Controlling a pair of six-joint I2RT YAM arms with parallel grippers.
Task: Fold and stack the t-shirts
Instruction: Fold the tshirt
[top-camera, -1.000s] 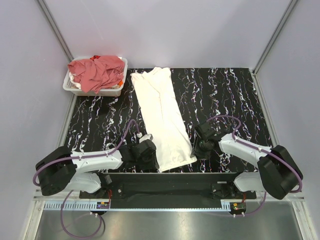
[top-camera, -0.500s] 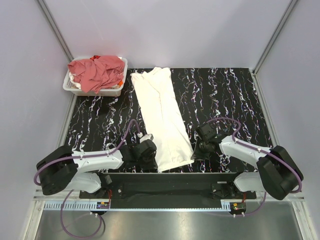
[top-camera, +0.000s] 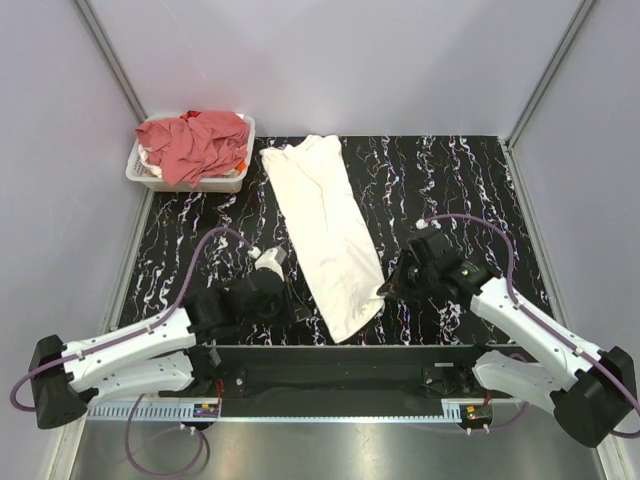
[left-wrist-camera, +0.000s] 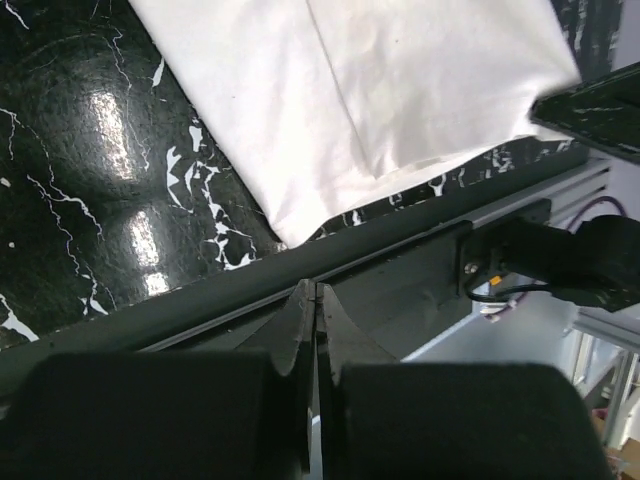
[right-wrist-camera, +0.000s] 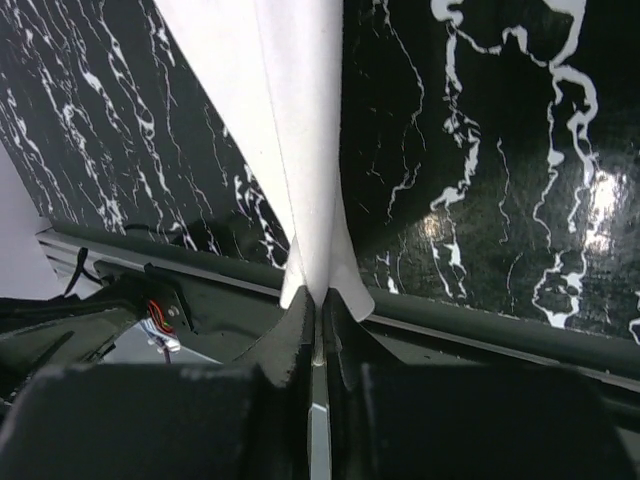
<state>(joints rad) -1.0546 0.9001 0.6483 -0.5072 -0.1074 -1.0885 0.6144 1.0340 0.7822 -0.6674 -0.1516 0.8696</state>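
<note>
The red t-shirts (top-camera: 195, 145) lie in a heap in the basket (top-camera: 222, 184), so nobody can count them. The white and orange bits under them are too small to name. In the left wrist view, the white t-shirt (left-wrist-camera: 400, 80) runs off the top edge. A fold of it is pinched between the tips of the right tool (right-wrist-camera: 318, 298).

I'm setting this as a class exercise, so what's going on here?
The right tool is pinching the near end of a long-folded white shirt on the table. The left tool is shut just short of that shirt, holding nothing. Red shirts sit in the basket.
</note>
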